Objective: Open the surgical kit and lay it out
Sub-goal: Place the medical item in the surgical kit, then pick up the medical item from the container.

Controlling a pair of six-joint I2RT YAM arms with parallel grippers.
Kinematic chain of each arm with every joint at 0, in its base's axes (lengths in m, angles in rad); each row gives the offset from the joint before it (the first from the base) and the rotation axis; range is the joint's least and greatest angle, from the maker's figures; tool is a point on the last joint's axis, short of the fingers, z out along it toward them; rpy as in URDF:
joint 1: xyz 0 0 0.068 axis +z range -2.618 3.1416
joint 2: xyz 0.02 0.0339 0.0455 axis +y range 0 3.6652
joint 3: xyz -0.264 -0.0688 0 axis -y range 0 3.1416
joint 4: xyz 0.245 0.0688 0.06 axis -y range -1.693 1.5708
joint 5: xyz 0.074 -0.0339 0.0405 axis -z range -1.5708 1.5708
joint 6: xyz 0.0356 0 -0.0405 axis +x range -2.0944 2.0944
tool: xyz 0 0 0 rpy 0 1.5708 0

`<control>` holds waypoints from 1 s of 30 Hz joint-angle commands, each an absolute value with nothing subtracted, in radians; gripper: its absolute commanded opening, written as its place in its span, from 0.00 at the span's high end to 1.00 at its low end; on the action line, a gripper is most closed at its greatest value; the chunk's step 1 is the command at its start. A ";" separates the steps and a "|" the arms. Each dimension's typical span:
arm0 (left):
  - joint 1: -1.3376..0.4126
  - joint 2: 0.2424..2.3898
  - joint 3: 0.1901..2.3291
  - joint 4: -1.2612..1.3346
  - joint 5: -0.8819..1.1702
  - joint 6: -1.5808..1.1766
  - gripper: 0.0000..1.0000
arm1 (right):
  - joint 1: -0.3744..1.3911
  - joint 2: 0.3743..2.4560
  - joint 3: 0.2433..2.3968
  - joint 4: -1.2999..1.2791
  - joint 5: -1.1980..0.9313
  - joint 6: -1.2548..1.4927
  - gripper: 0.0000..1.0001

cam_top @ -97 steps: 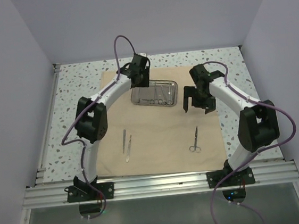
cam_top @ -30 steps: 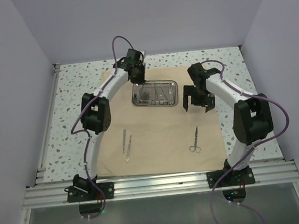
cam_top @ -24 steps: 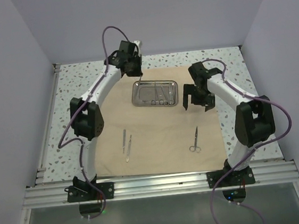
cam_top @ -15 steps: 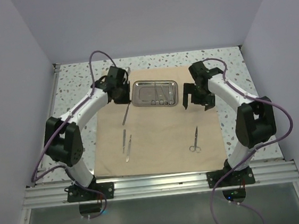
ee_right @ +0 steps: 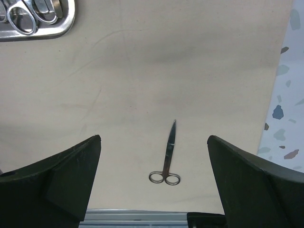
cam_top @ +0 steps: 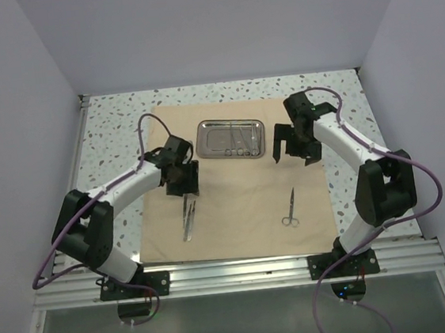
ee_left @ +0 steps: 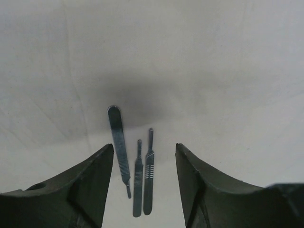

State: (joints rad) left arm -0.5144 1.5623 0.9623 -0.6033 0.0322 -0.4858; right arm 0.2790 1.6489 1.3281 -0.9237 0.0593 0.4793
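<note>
The beige cloth wrap (cam_top: 233, 193) lies spread flat on the table. The small steel tray (cam_top: 231, 138) sits at its far middle and holds several instruments; its corner shows in the right wrist view (ee_right: 61, 26). Three slim steel handles (cam_top: 187, 218) lie side by side on the cloth at the near left. My left gripper (cam_top: 183, 185) hovers just over them, open and empty, and they show between its fingers (ee_left: 145, 147). Scissors (cam_top: 290, 209) lie on the cloth at the near right (ee_right: 166, 159). My right gripper (cam_top: 294, 152) is open and empty, to the right of the tray (ee_right: 154, 138).
Speckled tabletop (cam_top: 108, 139) surrounds the cloth. A metal rail (cam_top: 241, 272) runs along the near edge. Grey walls close in the left, right and back.
My left arm swung from the tray down to the near left with a slim steel tool. That tool now lies beside the other two, and the gripper is open. The right arm stayed put.
</note>
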 commanded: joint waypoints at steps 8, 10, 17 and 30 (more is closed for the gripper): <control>-0.517 1.914 1.575 -0.609 -0.023 -0.382 0.47 | 0.275 1.594 1.302 -0.936 0.069 0.491 0.02; -0.517 2.004 1.693 -0.624 -0.026 -0.367 0.50 | 0.276 1.597 1.304 -0.943 0.075 0.492 0.02; -0.517 2.403 2.190 -0.672 -0.005 -0.351 0.56 | 0.275 1.611 1.307 -0.966 0.107 0.499 0.02; -0.517 2.539 2.292 -0.494 0.092 -0.373 0.54 | 0.276 1.609 1.287 -1.000 0.186 0.477 0.02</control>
